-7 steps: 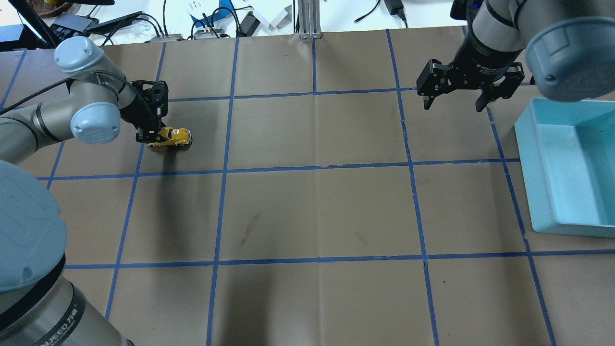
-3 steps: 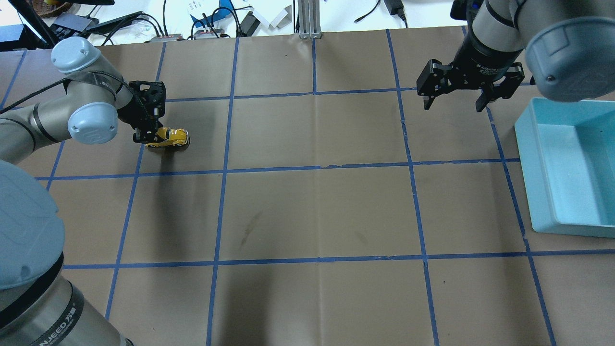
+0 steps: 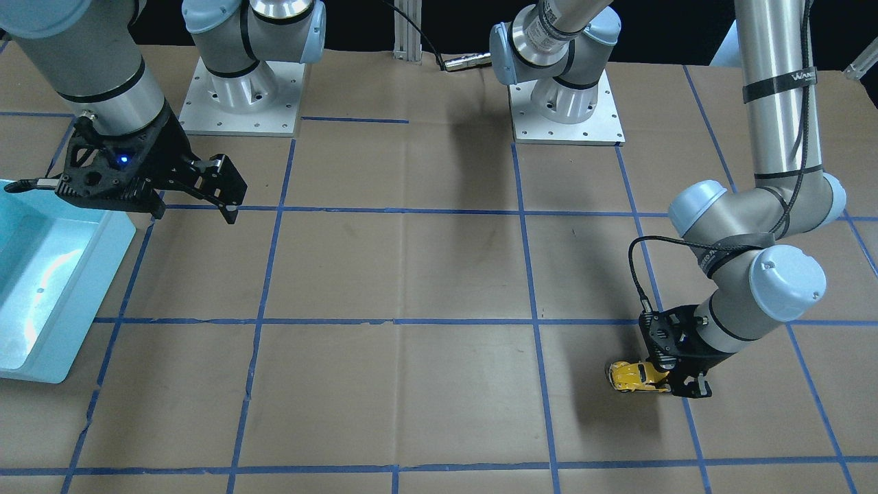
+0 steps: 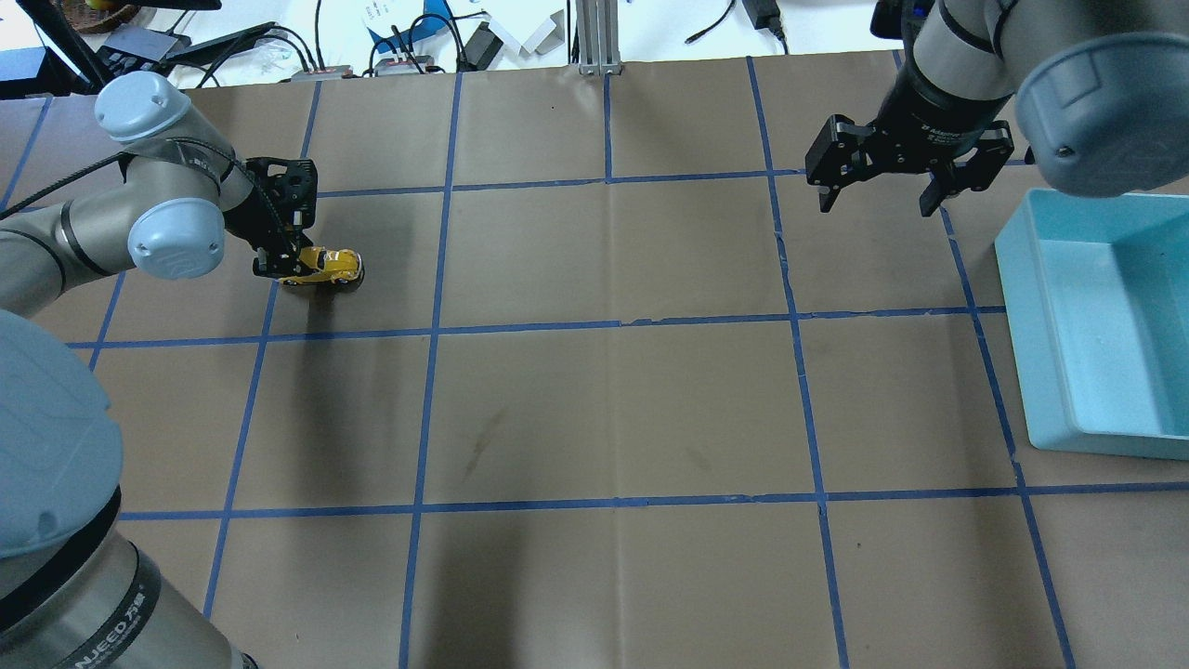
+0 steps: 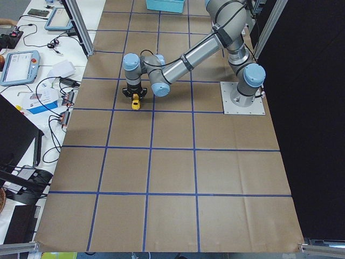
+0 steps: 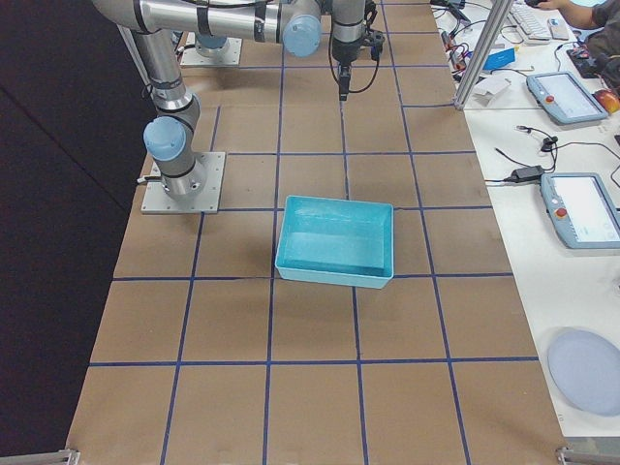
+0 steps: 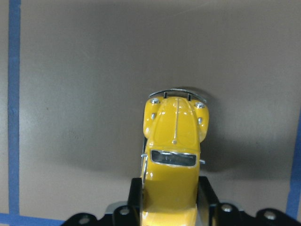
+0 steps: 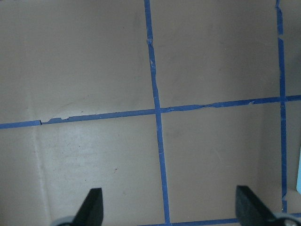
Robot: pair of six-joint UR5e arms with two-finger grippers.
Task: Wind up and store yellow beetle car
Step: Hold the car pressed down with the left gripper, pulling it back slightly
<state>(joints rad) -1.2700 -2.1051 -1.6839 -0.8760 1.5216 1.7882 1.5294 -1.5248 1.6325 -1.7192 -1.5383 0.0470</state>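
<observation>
The yellow beetle car (image 4: pixel 324 267) stands on its wheels on the brown table at the far left. My left gripper (image 4: pixel 283 265) is shut on its rear. The left wrist view shows the car (image 7: pixel 173 160) between the two black fingers, nose pointing away. It also shows in the front-facing view (image 3: pixel 636 377) with the left gripper (image 3: pixel 675 381) on it, and in the exterior left view (image 5: pixel 136 102). My right gripper (image 4: pixel 877 201) hangs open and empty above the table at the far right; its fingertips (image 8: pixel 94 203) show wide apart in the right wrist view.
A light blue bin (image 4: pixel 1045 307) stands on the table at the right, next to my right gripper; it also shows in the front-facing view (image 3: pixel 110 261) and the exterior right view (image 6: pixel 334 274). Blue tape lines cross the brown table. Cables and devices lie beyond the far edge.
My left gripper has held the car in nearly the same place. The right arm has not moved.
</observation>
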